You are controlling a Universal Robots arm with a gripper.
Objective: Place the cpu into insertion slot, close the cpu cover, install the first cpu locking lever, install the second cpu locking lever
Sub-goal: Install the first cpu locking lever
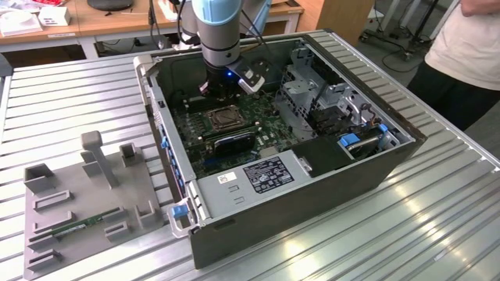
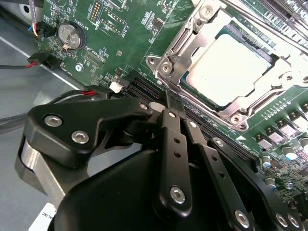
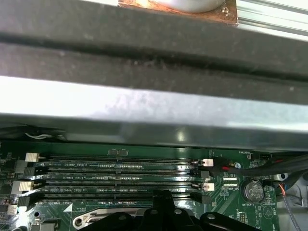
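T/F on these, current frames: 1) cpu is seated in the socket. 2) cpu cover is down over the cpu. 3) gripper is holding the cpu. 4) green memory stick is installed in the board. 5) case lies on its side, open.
1) True: the cpu sits in the insertion slot.
2) True: the cpu cover lies flat around the chip.
3) False: the gripper holds nothing; its fingers are shut beside the socket, by the memory slots.
4) False: the memory stick lies on the grey fixture outside the case.
5) True: the computer case lies open on the table.
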